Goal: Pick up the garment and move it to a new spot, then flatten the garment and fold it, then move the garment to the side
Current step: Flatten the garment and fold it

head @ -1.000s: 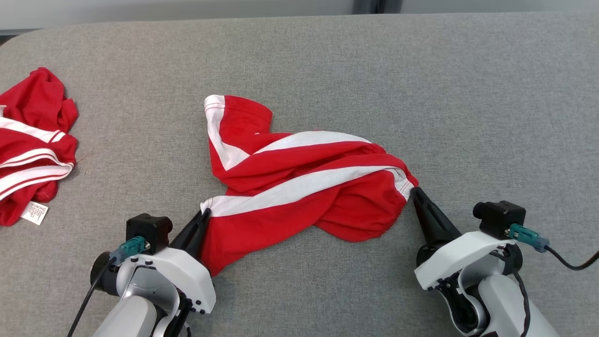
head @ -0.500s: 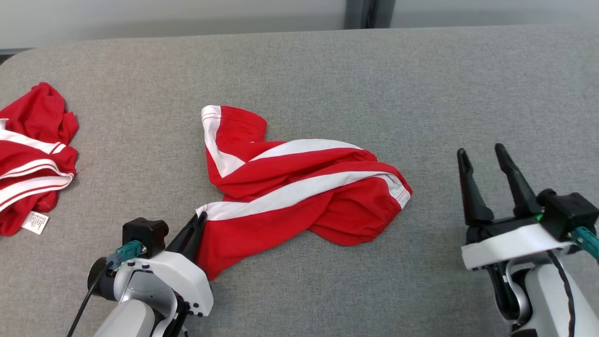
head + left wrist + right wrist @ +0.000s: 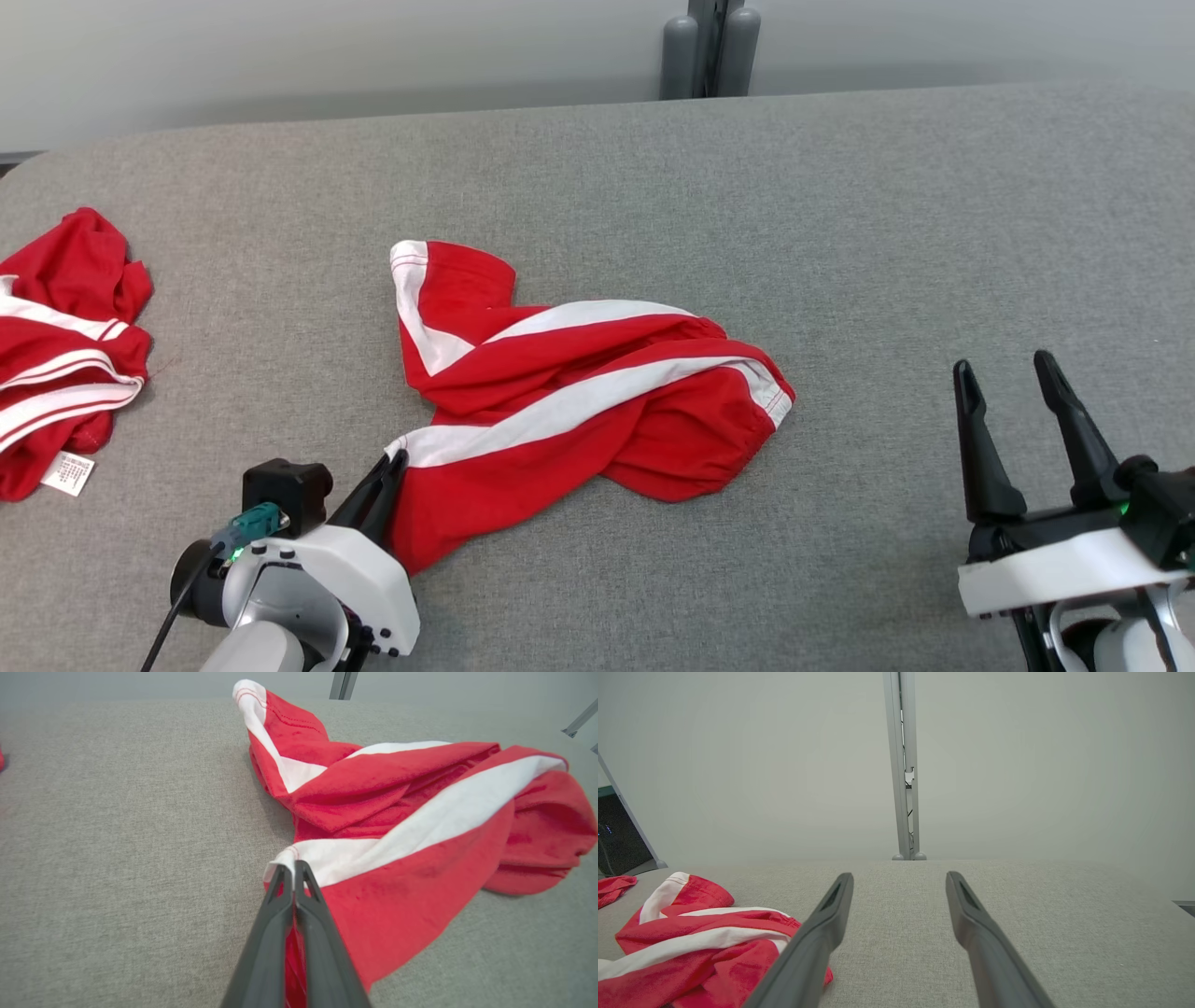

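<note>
A: Which step is in hand?
B: The flattening, I judge. The garment lies crumpled in the middle of the bench. The left tool is closed on its corner at 7 o'clock.
A: And the right tool?
B: Wide open and empty, at 4 o'clock, well apart. Next it probably must take another corner and pull the cloth flat.

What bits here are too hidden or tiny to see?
- Head view: the label on the side garment is too small to read, and the left edge cuts that garment off.
- Head view: the middle garment is crumpled, so folds hide its shape.
- Left wrist view: the left pincer covers the corner it pinches.
</note>
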`<state>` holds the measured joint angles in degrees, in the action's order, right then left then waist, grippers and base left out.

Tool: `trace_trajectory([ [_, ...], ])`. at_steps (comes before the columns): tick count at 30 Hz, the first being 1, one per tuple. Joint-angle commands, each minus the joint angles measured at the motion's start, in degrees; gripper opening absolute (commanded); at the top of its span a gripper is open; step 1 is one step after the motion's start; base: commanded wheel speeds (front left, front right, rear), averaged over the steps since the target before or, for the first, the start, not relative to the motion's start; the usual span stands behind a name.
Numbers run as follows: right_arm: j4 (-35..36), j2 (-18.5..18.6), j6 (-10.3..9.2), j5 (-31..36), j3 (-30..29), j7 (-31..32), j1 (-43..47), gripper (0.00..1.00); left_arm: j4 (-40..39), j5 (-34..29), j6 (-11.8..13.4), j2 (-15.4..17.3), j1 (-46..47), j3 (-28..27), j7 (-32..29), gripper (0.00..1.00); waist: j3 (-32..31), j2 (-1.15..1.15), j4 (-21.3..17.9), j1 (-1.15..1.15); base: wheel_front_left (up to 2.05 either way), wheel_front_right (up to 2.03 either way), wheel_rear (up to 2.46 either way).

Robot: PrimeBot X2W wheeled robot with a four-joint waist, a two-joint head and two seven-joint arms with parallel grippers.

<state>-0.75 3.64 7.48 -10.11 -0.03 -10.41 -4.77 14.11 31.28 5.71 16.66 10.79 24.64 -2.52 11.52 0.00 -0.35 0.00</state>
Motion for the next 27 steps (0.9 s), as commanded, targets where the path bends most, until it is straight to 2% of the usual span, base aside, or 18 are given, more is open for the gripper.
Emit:
trace_trajectory([
  [1, 1.8, 0.0, 0.03, 0.3, -0.1, 1.2, 1.9, 1.00, -0.1, 0.3, 0.4, 0.5, -0.9, 0.0, -0.2, 0.00, -0.7, 0.00, -0.3, 0.00, 0.00, 0.00, 0.00],
  [11, 5.4, -0.5, 0.03, -0.4, 0.1, 4.7, 5.9, 1.00, -0.7, 0.6, 0.9, 1.0, -1.8, 0.3, -0.8, 0.00, -2.0, 0.00, -0.7, 0.00, 0.00, 0.00, 0.00],
  [27, 4.6, -0.6, 0.03, -1.8, 1.2, 6.7, 5.7, 1.00, -1.9, 1.0, 1.5, 1.7, -1.8, 0.8, -1.4, 0.00, -2.4, 0.00, -0.7, 0.00, 0.00, 0.00, 0.00],
])
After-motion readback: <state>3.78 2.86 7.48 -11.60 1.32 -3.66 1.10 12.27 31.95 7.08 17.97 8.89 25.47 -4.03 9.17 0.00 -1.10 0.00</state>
